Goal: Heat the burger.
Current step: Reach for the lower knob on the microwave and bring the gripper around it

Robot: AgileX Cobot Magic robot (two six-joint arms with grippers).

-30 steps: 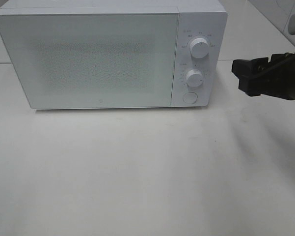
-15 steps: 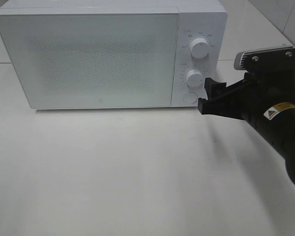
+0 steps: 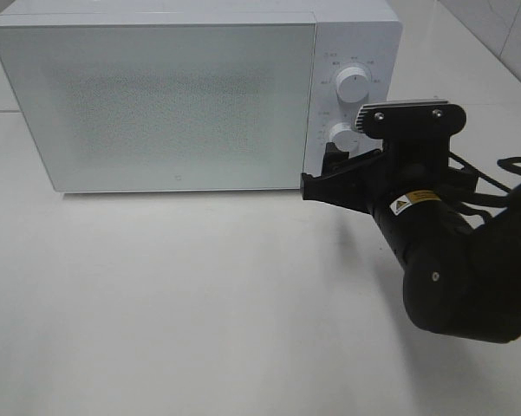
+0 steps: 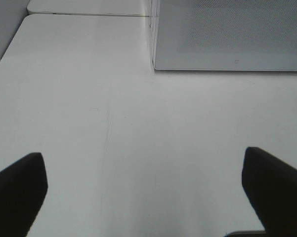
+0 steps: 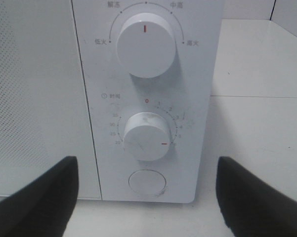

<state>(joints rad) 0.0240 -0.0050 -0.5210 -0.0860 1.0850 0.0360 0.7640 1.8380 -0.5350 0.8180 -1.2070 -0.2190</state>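
Note:
The burger is not in view. The white microwave (image 3: 156,104) stands at the back with its door shut and its frosted window hiding the inside. My right gripper (image 3: 325,173) is open and empty, right in front of the control panel's lower part. In the right wrist view the right gripper (image 5: 148,202) has its fingers spread either side of the round door button (image 5: 147,181), below the timer knob (image 5: 147,136) and the power knob (image 5: 146,45). My left gripper (image 4: 146,192) is open and empty over the table, facing the microwave's left front corner (image 4: 153,64).
The white table (image 3: 199,295) stretches in front of the microwave. The right arm's black body (image 3: 451,269) fills the right side. A seam between table tops (image 4: 89,14) runs beside the microwave's left side.
My right arm has swung in from the right edge, leftward and closer to the microwave's control panel, now covering the round button in the exterior view. The microwave has not changed.

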